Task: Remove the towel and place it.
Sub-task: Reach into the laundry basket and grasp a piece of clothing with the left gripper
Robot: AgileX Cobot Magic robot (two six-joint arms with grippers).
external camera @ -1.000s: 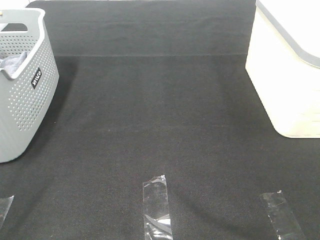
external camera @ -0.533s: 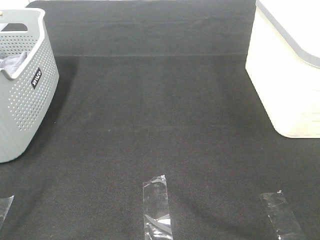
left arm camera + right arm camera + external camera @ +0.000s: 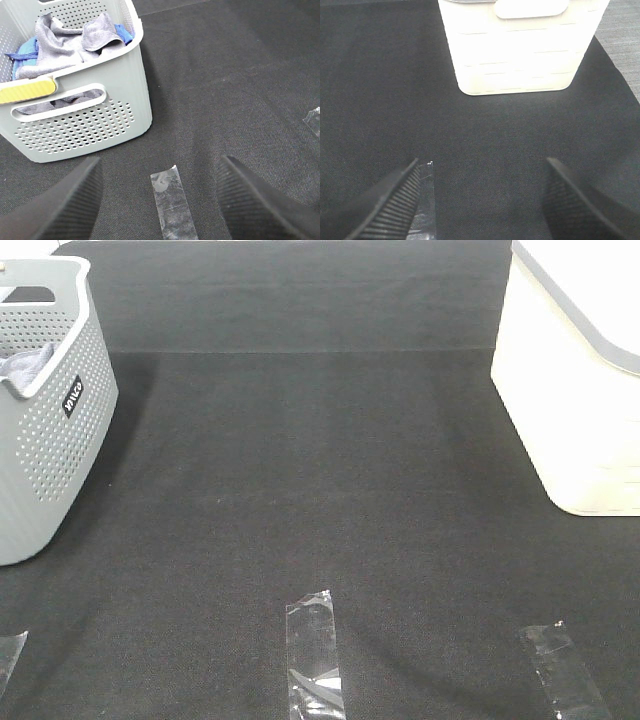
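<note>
The grey-lavender towel (image 3: pixel 65 42) lies crumpled in the grey perforated basket (image 3: pixel 100 115), on top of a bright blue cloth (image 3: pixel 27 50). In the exterior high view only a corner of the towel (image 3: pixel 28 362) shows over the basket (image 3: pixel 50 430) at the far left. My left gripper (image 3: pixel 160 200) is open and empty, high over the black mat, a short way in front of the basket. My right gripper (image 3: pixel 480 200) is open and empty, facing the white bin (image 3: pixel 520 50). Neither gripper shows in the exterior high view.
The white bin (image 3: pixel 580 380) stands at the right edge of the black mat (image 3: pixel 320 470). Strips of clear tape (image 3: pixel 313 655) lie near the front edge, one more at the right (image 3: pixel 560 670). A yellow patch (image 3: pixel 27 90) sits on the basket rim.
</note>
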